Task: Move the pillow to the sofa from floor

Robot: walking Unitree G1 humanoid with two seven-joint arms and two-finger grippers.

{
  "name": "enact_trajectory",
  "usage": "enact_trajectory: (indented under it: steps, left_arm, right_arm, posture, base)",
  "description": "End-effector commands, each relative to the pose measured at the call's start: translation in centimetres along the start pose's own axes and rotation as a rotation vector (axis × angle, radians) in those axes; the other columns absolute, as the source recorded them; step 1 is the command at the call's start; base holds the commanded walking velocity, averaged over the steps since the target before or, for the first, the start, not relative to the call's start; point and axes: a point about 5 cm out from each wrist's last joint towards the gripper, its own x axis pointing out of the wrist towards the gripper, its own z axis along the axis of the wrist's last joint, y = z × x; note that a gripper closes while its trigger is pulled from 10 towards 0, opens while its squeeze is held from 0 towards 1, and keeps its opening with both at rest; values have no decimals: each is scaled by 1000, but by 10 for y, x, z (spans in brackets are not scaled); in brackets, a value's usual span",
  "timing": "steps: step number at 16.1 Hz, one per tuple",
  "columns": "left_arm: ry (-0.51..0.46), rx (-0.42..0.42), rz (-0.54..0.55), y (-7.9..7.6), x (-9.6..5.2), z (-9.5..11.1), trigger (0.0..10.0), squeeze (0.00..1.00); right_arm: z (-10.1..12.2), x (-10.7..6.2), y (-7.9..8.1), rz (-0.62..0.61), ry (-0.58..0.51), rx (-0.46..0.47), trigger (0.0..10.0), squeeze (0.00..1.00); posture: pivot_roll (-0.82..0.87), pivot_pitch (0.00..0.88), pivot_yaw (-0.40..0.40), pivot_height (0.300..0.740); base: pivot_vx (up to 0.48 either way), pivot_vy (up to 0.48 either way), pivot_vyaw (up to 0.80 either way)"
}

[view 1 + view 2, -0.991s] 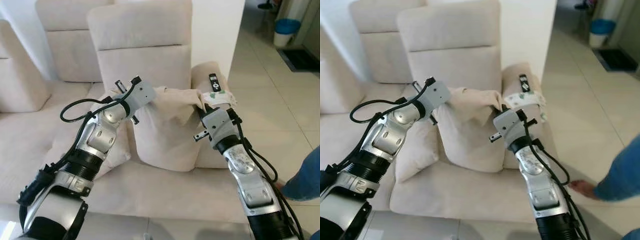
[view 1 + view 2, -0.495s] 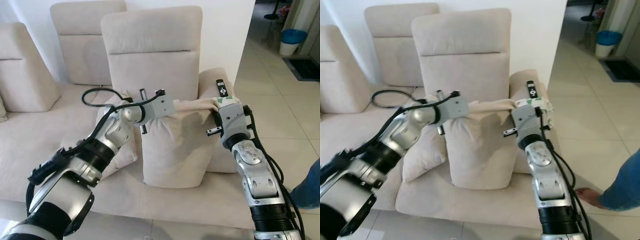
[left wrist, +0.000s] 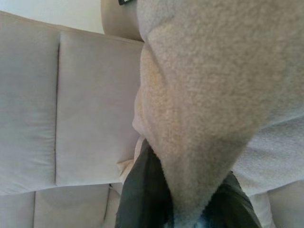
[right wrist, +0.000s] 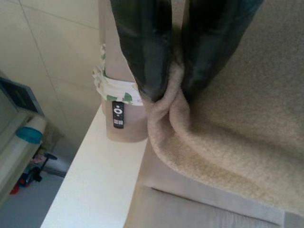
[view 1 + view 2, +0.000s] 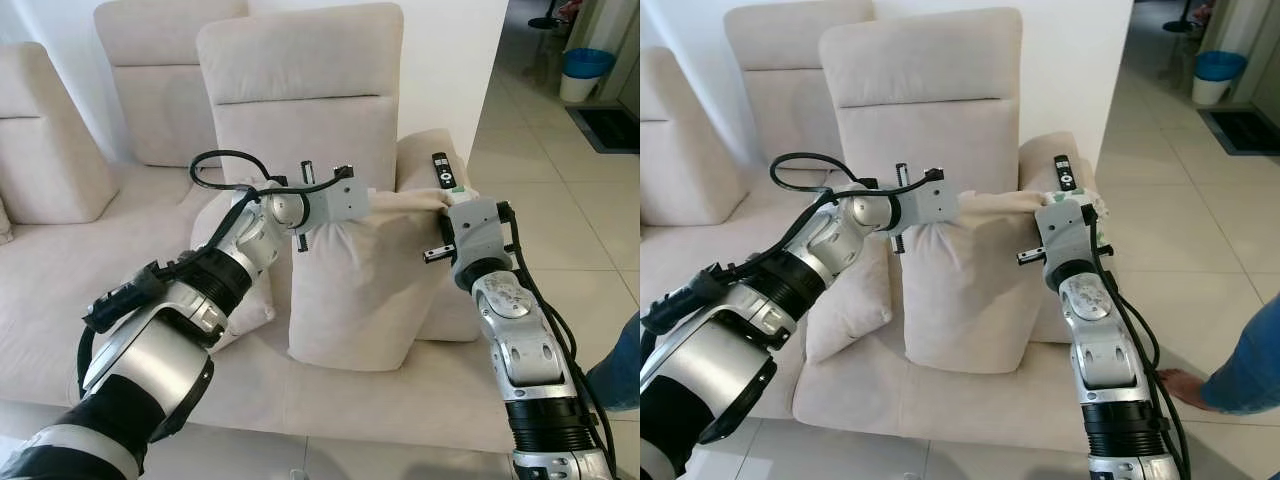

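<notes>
1. On the sofa (image 5: 120, 300) seat, the beige pillow (image 5: 365, 290) stands upright against the backrest (image 5: 300, 100), its lower edge on the seat cushion, right side next to the armrest (image 5: 425, 160).
2. Left end effector (image 5: 362, 200) is at the pillow's top left corner. Left wrist view: black fingers (image 3: 142, 190) sit either side of a fabric fold, clamped on it.
3. Right end effector (image 5: 447, 205) is at the pillow's top right corner. Right wrist view: both fingers (image 4: 142, 52) pinch a bunched ridge of the pillow fabric, clenched on it.
4. Top edge of the pillow is stretched taut between the two end effectors; the body hangs below with a crease down the middle.
5. Second, smaller cushion (image 5: 235, 290) leans just left of the pillow, partly behind the left arm.
6. Black remote control (image 5: 443, 171) lies on top of the armrest, beside a white cloth with green print (image 5: 1090, 205), close to the right end effector.
7. Tiled floor (image 5: 560, 200) to the right; blue bin (image 5: 583, 72) far back near a dark mat (image 5: 610, 128).
8. Person's blue trouser leg and bare foot at the lower right edge, well apart from the pillow.
</notes>
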Motion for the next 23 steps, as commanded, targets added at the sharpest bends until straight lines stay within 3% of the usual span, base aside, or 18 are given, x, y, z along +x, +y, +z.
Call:
enact_trajectory:
  steps: [1, 2, 6, 7, 8, 9, 13, 18, 20, 22, 23]
  left_arm:
    - [-28, 18, 35, 9, -3, 6, 10000, 514]
    - [-34, 4, 40, 9, -3, 6, 10000, 1000]
    - [-44, -30, 66, 10, -2, 4, 10000, 1000]
    - [-45, -31, 78, 11, -1, 5, 10000, 729]
    - [-50, -38, 96, 13, 0, 6, 10000, 333]
    - [-59, -50, 122, 16, -1, 8, 10000, 0]
    - [-166, -162, 279, 38, -7, 20, 10000, 0]
    - [-196, -204, 385, 50, -11, 22, 10000, 0]
    - [-226, -314, 408, 49, -10, 20, 10000, 0]
    - [-348, -610, 418, 41, -5, 21, 10000, 0]
    - [-385, -700, 398, 34, -2, 20, 10000, 0]
  right_arm:
    - [-5, -2, 4, 15, 32, 2, 10000, 345]
    - [-5, -3, 4, 16, 33, 2, 10000, 1000]
    - [-8, -2, -1, -5, 51, -21, 10000, 1000]
    - [-8, -2, -3, -13, 55, -27, 10000, 0]
    - [-8, -1, -4, -21, 55, -32, 10000, 0]
    - [-7, -1, -5, -33, 50, -35, 10000, 0]
    - [1, 0, -7, -55, 3, -45, 10000, 0]
    - [11, -1, -8, -47, -59, -74, 10000, 0]
    - [19, -4, 6, 17, -123, -65, 10000, 0]
    - [23, -10, 20, 66, -167, -4, 10000, 0]
    - [21, -12, 23, 65, -171, 33, 10000, 0]
  posture:
    - [-13, 0, 131, 740]
    - [-11, 0, 128, 740]
    - [-7, 0, 123, 740]
    - [-7, 0, 123, 740]
    - [-7, 0, 123, 740]
    - [-5, 0, 122, 740]
    - [-13, 0, 125, 740]
    - [-14, 0, 119, 740]
    - [-11, 0, 114, 740]
    - [-8, 0, 112, 740]
    - [-9, 0, 111, 740]
  base:
    - [0, 0, 0]
    - [0, 0, 0]
    - [0, 0, 0]
    - [0, 0, 0]
    - [0, 0, 0]
    - [0, 0, 0]
    - [0, 0, 0]
    - [0, 0, 0]
    - [0, 0, 0]
    - [0, 0, 0]
    - [0, 0, 0]
